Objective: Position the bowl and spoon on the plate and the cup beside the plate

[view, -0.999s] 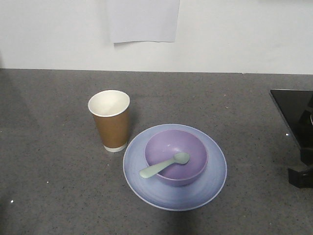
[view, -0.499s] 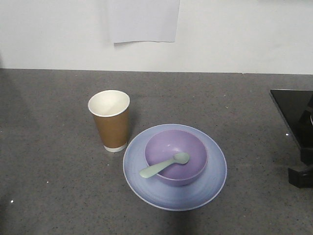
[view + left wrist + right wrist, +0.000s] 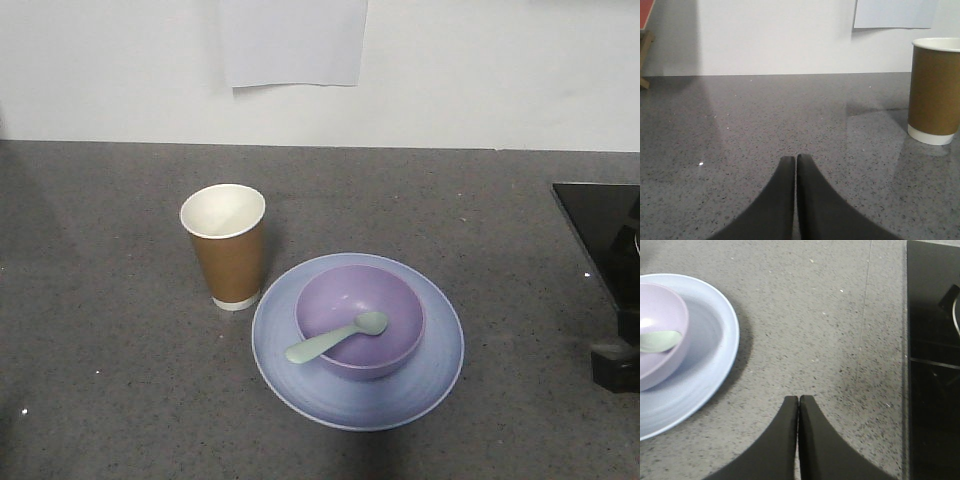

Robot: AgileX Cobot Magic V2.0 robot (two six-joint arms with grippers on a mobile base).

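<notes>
Both hands empty, fingers pressed together: left hand (image 3: pixel 795 159) left of plate (image 3: pixel 357 400), right hand (image 3: pixel 798 399) right of it. Bowl (image 3: pixel 390 350) sits on plate, spoon (image 3: pixel 335 338) inside; cup (image 3: pixel 228 247) touching plate's left rim. Paper cup likely light, crushable; grip mid-wall.

Grey speckled countertop (image 3: pixel 100 330), white paper sheet (image 3: pixel 293 42) on wall, black glossy panel (image 3: pixel 932 365)
</notes>
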